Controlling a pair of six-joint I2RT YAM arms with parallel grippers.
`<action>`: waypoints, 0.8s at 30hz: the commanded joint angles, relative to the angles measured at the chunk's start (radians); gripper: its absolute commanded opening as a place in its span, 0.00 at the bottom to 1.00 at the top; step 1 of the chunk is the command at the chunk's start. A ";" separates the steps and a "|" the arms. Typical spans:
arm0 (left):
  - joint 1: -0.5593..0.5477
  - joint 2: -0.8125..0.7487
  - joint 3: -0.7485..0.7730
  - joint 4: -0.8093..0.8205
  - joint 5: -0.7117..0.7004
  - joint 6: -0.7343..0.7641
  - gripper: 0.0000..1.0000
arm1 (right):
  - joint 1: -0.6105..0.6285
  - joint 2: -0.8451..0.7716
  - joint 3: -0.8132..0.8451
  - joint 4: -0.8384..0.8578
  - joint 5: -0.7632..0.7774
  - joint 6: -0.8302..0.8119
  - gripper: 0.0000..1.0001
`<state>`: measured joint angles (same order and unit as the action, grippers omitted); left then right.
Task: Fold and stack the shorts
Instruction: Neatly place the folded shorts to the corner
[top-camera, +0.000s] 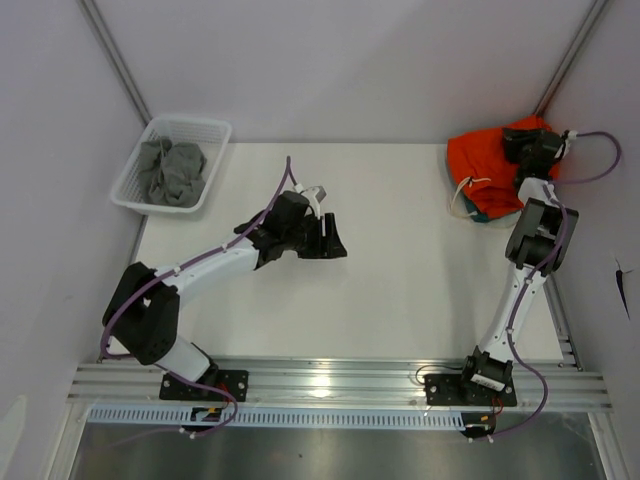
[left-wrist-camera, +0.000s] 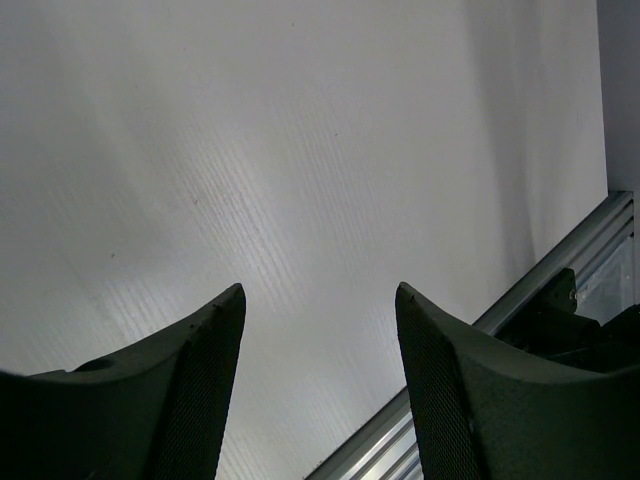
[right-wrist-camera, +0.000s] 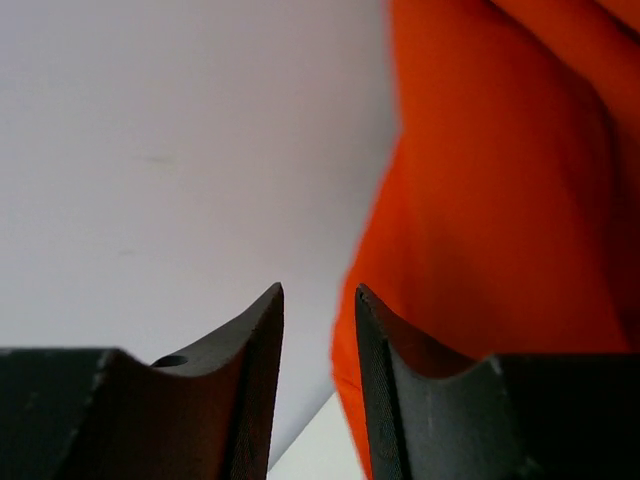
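The orange shorts (top-camera: 485, 160) lie bunched in the table's far right corner, with a white drawstring (top-camera: 462, 195) trailing off their left side. A sliver of the dark teal shorts (top-camera: 480, 213) peeks out from under their near edge. My right gripper (top-camera: 528, 146) sits over the orange heap. In the right wrist view its jaws (right-wrist-camera: 318, 290) stand a narrow gap apart, with the orange cloth's (right-wrist-camera: 500, 200) left edge just inside the right finger (right-wrist-camera: 375, 360). My left gripper (top-camera: 330, 240) hovers open above the middle of the table, with nothing between its fingers (left-wrist-camera: 320, 288).
A white basket (top-camera: 190, 122) holding grey cloth (top-camera: 172, 170) stands at the far left corner. An aluminium rail (top-camera: 340, 380) carrying both arm bases runs along the near edge and also shows in the left wrist view (left-wrist-camera: 560, 265). Walls enclose the table.
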<state>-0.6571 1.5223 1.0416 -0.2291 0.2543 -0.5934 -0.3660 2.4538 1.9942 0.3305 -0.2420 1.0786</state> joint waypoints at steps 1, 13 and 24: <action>-0.010 -0.028 0.012 -0.003 -0.020 0.014 0.65 | -0.048 0.105 -0.054 0.120 -0.003 0.240 0.37; -0.027 -0.053 0.018 -0.016 -0.033 0.015 0.65 | -0.057 0.028 -0.045 0.096 0.001 0.190 0.43; -0.041 -0.211 -0.031 -0.039 -0.069 0.027 0.71 | -0.011 -0.288 0.015 -0.134 0.006 -0.182 0.87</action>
<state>-0.6891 1.3884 1.0256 -0.2588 0.2108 -0.5922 -0.3527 2.3867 1.9465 0.2096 -0.2832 1.0405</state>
